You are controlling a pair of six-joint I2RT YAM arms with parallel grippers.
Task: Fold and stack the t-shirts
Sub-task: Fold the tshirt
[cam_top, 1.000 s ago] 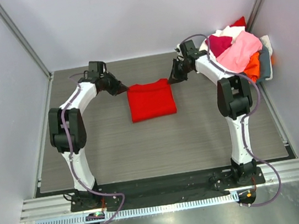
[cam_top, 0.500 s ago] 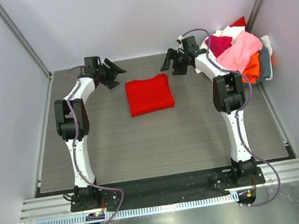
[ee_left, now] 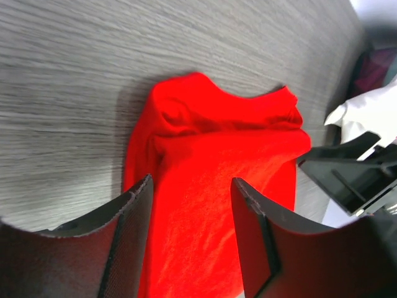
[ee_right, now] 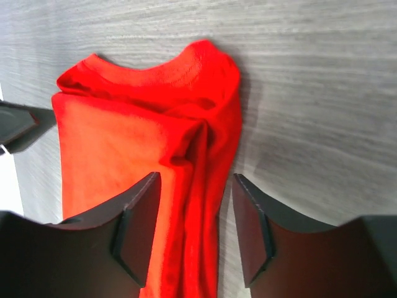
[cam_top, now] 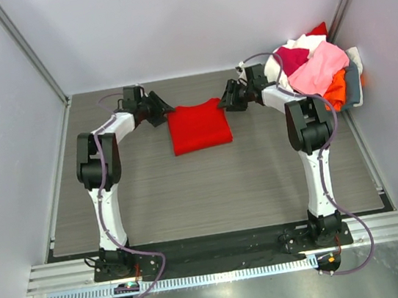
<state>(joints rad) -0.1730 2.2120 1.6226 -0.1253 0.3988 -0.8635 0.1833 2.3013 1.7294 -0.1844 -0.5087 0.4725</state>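
The red t-shirt (cam_top: 198, 125) lies folded into a neat rectangle on the worktop (cam_top: 212, 191), towards the far edge and about midway between the left and right sides, collar end pointing at the far edge. You can see the rounded neckline bunched a little along that far end, with a soft crease running down one side. And here's the left gripper (cam_top: 160, 112), right at the shirt's far-left corner, jaws parted with a clear gap. From its own wrist camera the left gripper (ee_left: 192, 186) hangs over the shirt's left margin, red cloth showing between the fingers and nothing clamped. Across from it, the right gripper (cam_top: 228, 100) sits at the far-right corner, mirroring its partner. Its wrist view shows the right gripper (ee_right: 195, 180) just as wide apart over the creased right margin, gripping nothing at all. Off in the far-right corner there's the heap: a pink t-shirt (cam_top: 321, 66) draped on top, a magenta t-shirt (cam_top: 290, 58) beside it, a white t-shirt (cam_top: 310, 42) behind, and an orange t-shirt (cam_top: 337, 89) spilling down the front, all mounded over the grey basket (cam_top: 354, 86).
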